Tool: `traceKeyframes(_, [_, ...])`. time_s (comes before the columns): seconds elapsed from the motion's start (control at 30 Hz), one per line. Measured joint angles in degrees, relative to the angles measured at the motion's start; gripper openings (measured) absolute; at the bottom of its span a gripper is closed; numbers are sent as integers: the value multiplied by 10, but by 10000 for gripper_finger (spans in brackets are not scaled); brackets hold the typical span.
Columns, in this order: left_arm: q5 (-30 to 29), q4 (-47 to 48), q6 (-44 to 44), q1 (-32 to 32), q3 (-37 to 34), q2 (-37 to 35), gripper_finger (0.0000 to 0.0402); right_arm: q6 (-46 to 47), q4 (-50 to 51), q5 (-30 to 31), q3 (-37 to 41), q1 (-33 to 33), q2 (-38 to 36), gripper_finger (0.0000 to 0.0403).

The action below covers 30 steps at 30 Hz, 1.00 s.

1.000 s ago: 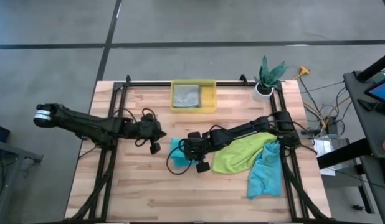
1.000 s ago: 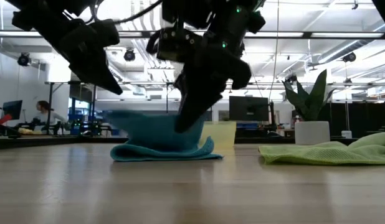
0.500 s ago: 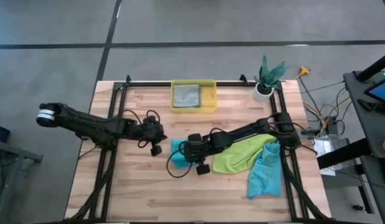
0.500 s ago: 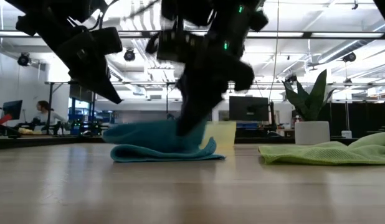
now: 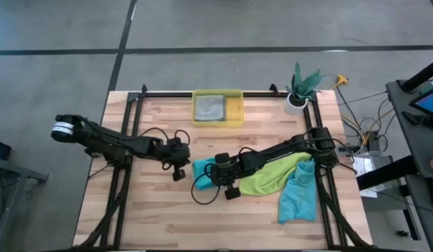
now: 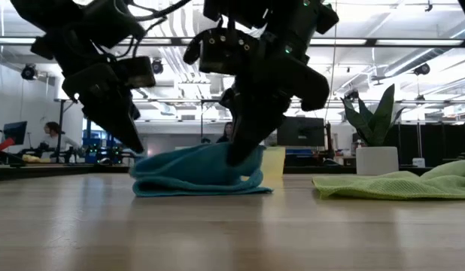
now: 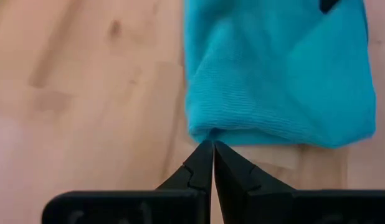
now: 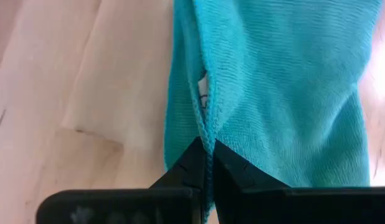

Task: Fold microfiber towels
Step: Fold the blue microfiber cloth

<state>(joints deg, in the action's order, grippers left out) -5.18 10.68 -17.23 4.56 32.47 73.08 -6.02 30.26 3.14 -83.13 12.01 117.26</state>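
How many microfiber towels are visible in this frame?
4: a teal towel at mid-table between both claws, a lime green towel to its right, a second teal towel near the right edge, a grey towel in the yellow bin. More could be hidden underneath.

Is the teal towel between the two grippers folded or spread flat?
Folded: the teal towel lies doubled in stacked layers with a rounded fold edge. The right gripper is shut on its edge; the left gripper is shut beside it.

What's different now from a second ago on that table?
The left tool moved down beside the folded teal towel. The right tool kept its pinched towel edge nearly in place, and that towel stayed folded. Both tools stayed shut. The green towel, second teal towel, bin and plant stayed put.
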Motion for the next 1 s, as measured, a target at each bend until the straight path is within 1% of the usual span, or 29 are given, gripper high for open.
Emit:
traceKeyframes(0.13, [6, -15, -1, 0, 4, 25, 0, -9, -1, -1, 10, 1, -1, 9])
traceKeyframes(0.3, [6, -46, -1, 0, 4, 33, 0, 0, -16, -6, 24, 1, -1, 10])
traceKeyframes(0.43, [6, -47, -1, 0, 6, 33, 0, 4, -27, -35, 27, 1, -1, 22])
traceKeyframes(0.6, [6, -47, 0, -1, 13, 30, 0, 31, -26, -49, 25, 1, -1, 55])
traceKeyframes(0.8, [5, -53, 1, -1, 34, 29, 0, 86, -25, -60, 0, 1, -26, 119])
traceKeyframes(0.9, [5, -68, 2, -1, 41, 29, 0, 111, -17, -34, -9, 1, -57, 151])
traceKeyframes(0.93, [4, -74, 4, -1, 41, 32, 0, 122, -10, -16, -10, 1, -69, 160])
traceKeyframes(1.0, [3, -85, 11, -1, 39, 42, 0, 148, 5, 43, -8, 1, -95, 171])
